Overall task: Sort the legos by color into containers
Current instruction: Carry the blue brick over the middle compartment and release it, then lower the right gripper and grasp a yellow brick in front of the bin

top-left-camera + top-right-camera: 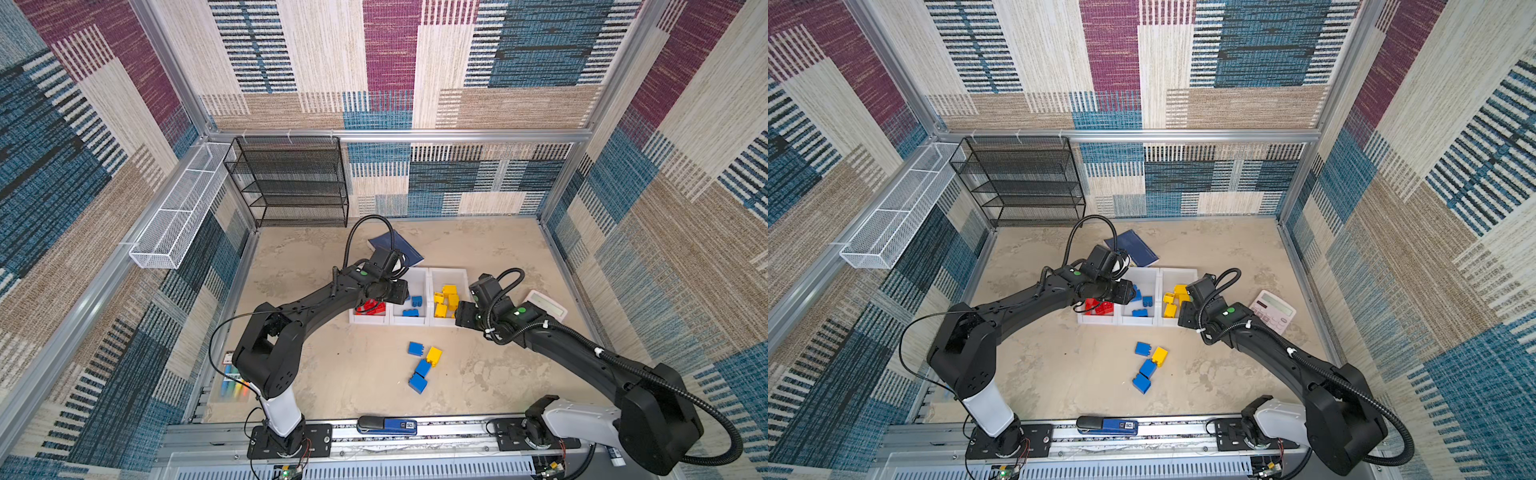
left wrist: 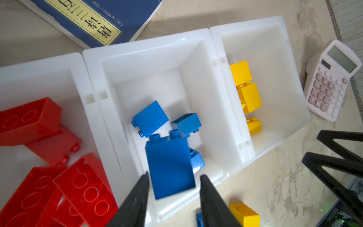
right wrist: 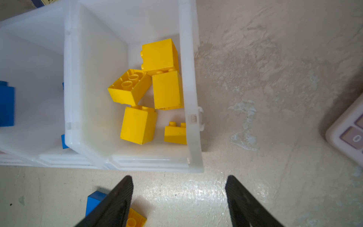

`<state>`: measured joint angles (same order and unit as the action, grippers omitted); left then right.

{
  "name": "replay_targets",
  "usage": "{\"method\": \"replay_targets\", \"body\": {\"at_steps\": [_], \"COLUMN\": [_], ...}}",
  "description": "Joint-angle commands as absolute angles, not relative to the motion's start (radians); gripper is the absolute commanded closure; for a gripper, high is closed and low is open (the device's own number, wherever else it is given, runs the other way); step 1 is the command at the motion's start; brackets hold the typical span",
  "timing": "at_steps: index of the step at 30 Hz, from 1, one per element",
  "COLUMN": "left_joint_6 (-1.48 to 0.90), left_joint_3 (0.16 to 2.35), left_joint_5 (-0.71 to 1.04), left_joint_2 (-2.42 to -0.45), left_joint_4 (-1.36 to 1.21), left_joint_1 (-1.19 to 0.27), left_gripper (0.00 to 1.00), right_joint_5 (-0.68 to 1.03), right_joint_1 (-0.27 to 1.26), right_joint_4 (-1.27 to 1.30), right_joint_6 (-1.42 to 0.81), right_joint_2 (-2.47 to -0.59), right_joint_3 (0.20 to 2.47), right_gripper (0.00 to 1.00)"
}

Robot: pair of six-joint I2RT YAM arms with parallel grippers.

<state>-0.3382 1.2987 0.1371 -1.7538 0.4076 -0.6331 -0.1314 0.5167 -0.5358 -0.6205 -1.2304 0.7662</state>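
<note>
Three white plastic bins (image 1: 409,321) split colours: left gripper (image 2: 174,175) jaws stand apart around a seemingly loose blue studded brick (image 2: 169,157) over other blue bricks (image 2: 150,118); right gripper (image 3: 179,177) jaws gape empty.

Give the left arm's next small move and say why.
Probably raise the left gripper straight up, clear of the middle white plastic bin. Its jaws stand apart, and the tall blue studded brick looks loose between them, over the bin's other blue bricks, so the drop seems done. Loose blue bricks wait on the table.
</note>
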Motion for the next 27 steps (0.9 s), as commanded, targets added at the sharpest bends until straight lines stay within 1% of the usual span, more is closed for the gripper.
{"method": "replay_targets", "body": {"at_steps": [1,4,9,13,18,23,27], "left_joint_6": [-0.342,-0.339,-0.337,-0.344,-0.363,-0.38,-0.39], "left_joint_3": [1.297,1.29,1.265,1.172,1.029,0.895,0.829], "left_joint_5": [0.123,0.107,0.079,0.047,-0.016,-0.065,-0.079], "left_joint_2": [-1.736,-1.72,-1.676,-1.605,-1.451,-1.285,-1.215], "left_joint_4": [0.403,0.402,0.404,0.394,0.395,0.397,0.416], "left_joint_1": [-0.635,-0.634,-0.633,-0.612,-0.574,-0.552,-0.543], "left_gripper": [0.45,0.4,0.41,0.41,0.42,0.41,0.41], "right_joint_5": [-0.13,-0.129,-0.123,-0.088,-0.094,-0.096,-0.104], "right_joint_1": [0.517,0.518,0.517,0.527,0.622,0.736,0.785], "right_joint_4": [-0.515,-0.514,-0.516,-0.535,-0.564,-0.596,-0.601], "right_joint_6": [-0.62,-0.618,-0.62,-0.633,-0.676,-0.773,-0.855], "right_joint_2": [-1.234,-1.239,-1.237,-1.239,-1.245,-1.268,-1.273], "right_joint_3": [0.768,0.77,0.768,0.761,0.76,0.753,0.733], "right_gripper": [0.23,0.23,0.23,0.26,0.27,0.27,0.27]}}
